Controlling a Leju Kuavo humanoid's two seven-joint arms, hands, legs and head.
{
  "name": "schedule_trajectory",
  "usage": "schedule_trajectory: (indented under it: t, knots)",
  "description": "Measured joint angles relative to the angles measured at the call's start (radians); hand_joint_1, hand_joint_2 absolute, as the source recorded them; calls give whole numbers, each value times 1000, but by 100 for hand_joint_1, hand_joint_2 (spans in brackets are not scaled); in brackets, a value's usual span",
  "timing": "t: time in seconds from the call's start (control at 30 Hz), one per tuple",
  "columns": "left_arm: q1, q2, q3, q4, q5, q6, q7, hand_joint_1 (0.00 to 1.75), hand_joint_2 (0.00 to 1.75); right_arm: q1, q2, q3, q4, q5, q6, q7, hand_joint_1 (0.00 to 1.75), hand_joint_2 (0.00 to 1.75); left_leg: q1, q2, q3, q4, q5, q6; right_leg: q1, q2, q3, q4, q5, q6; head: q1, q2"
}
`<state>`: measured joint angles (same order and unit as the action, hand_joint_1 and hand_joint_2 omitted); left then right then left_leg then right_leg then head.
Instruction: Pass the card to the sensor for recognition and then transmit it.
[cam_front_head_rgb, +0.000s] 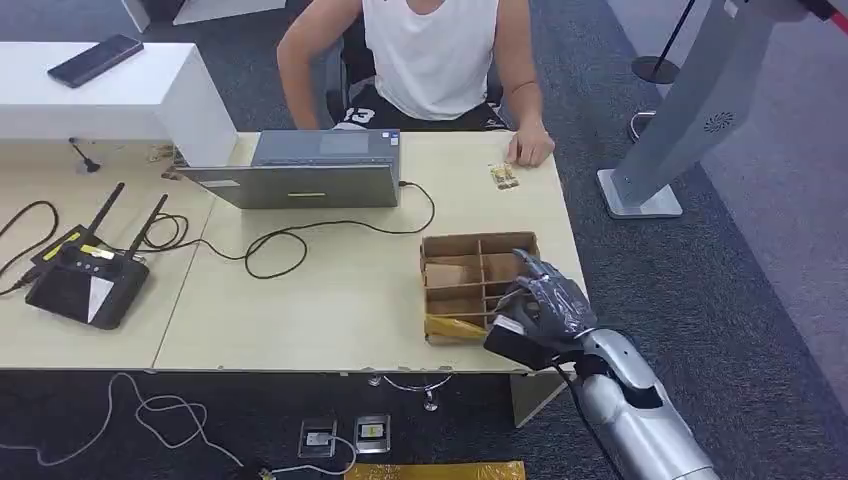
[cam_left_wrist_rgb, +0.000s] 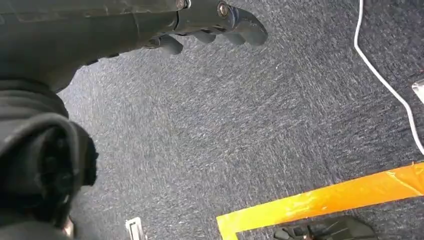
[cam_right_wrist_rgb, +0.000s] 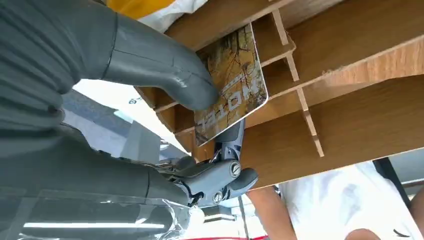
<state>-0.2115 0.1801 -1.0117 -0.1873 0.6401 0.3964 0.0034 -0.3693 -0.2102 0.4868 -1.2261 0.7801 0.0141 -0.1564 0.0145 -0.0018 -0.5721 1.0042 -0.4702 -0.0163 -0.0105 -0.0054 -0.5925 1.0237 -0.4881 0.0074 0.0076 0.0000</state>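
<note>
I see my right hand (cam_right_wrist_rgb: 165, 100) pinching the card (cam_right_wrist_rgb: 235, 85) between thumb and a finger, just over the divided box (cam_front_head_rgb: 470, 270) at the near right of the worktop (cam_front_head_rgb: 330, 290). My left hand (cam_left_wrist_rgb: 210, 22) hangs over the carpet, fingers open, holding nothing. A person (cam_front_head_rgb: 430, 50) sits across the worktop behind a laptop (cam_front_head_rgb: 300, 175).

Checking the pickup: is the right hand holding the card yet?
Yes, in the right wrist view the right hand pinches the card between thumb and fingers over the divided box.
</note>
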Motion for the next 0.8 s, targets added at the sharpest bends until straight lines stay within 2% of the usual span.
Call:
schedule_trajectory:
  t: [0.47, 0.8]
  knots:
    - [0, -1, 0, 0, -11, 3, 0, 0, 0, -23, -1, -6, -6, -18, -28, -8, 175, 175, 0, 0, 0, 0, 0, 0, 0, 0, 0, 0, 0, 0, 0, 0]
    - [-1, -3, 0, 0, -28, 3, 0, 0, 0, -202, -14, -66, -62, -12, -22, -9, 175, 175, 0, 1, 1, 0, 1, 0, -1, 1, 0, 0, 1, 0, 0, 0]
